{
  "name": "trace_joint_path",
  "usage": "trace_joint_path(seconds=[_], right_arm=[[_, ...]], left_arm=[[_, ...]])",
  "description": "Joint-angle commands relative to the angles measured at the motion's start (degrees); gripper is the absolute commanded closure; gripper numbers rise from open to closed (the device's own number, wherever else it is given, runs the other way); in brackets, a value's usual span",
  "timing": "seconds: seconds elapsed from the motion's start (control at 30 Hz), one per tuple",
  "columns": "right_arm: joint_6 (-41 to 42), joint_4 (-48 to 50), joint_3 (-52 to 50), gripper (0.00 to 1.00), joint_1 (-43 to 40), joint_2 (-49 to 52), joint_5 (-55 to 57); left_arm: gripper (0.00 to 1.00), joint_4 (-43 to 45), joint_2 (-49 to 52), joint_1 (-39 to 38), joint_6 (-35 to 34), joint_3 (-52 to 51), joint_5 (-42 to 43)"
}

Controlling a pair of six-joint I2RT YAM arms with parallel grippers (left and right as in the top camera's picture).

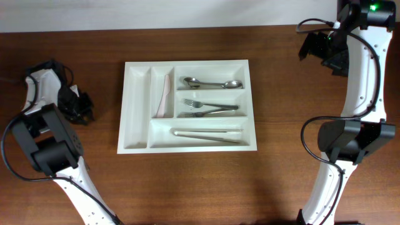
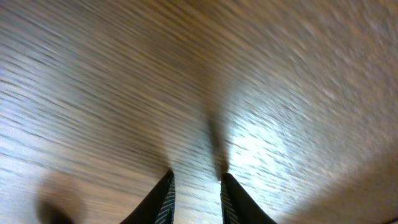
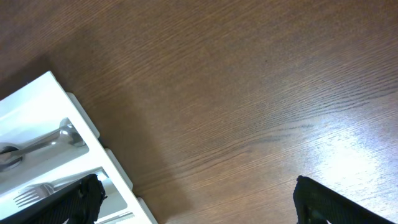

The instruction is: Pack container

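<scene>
Overhead view: container (image 1: 137,75) sits flat near the middle of the desk (image 1: 281,187), long side running left to right, between the two arms and touching neither.

Contents by compartment:
- Leftmost narrow upright slot (image 1: 136,119): nothing visible in it.
- Second narrow upright slot: one pale white knife (image 1: 165,94), lying lengthwise.
- Top horizontal slot: two metal spoons (image 1: 212,83), end to end.
- Middle horizontal slot: two metal forks (image 1: 209,108), side by side, tines toward the left.
- Bottom long slot: two long slim metal utensils (image 1: 206,134); kind cannot be told.

Left gripper (image 1: 81,106) is low over bare desk, well left of the container. Left wrist view is blurred: the two fingers (image 2: 165,199) stand close, jaws nearly clenched with only a narrow slit, nothing between them, wood grain beyond.

Right gripper (image 1: 324,51) is at the far right rear of the desk, apart from the container. Right wrist view: jaws released, dark fingers (image 3: 81,199) spread wide at the frame's lower corners, bare wood between them. A corner of the container (image 3: 43,93) shows at left, with a spoon end and fork tines (image 3: 28,196) inside.
</scene>
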Motion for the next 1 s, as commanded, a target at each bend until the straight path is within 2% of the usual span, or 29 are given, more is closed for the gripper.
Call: trace_joint_path(seconds=[0.0, 0.43, 0.47, 0.67, 0.87, 0.97], right_arm=[[0.5, -0.1, 0.3, 0.01, -0.1, -0.7, -0.3], [0.5, -0.1, 0.3, 0.01, -0.1, -0.7, -0.3], [0.5, -0.1, 0.3, 0.01, -0.1, -0.7, -0.3], [0.5, -0.1, 0.3, 0.01, -0.1, -0.7, -0.3], [0.5, -0.1, 0.3, 0.01, -0.1, -0.7, -0.3], [0.5, -0.1, 0.3, 0.01, -0.1, -0.7, -0.3]], left_arm=[[0.74, -1.3, -4.8, -1.7, 0.1, -1.2, 0.3], [0.72, -7.9, -22.9, -7.2, 1.1, -1.2, -2.1], [0.69, -8.4, -24.4, -7.7, 1.2, -1.2, -2.3], [0.64, -11.9, -32.7, -11.3, 1.1, -1.2, -2.4], [0.48, -14.6, -38.1, -15.6, 1.1, -1.2, -2.4], [0.26, -15.4, -39.2, -17.4, 0.9, -1.2, -2.4]])
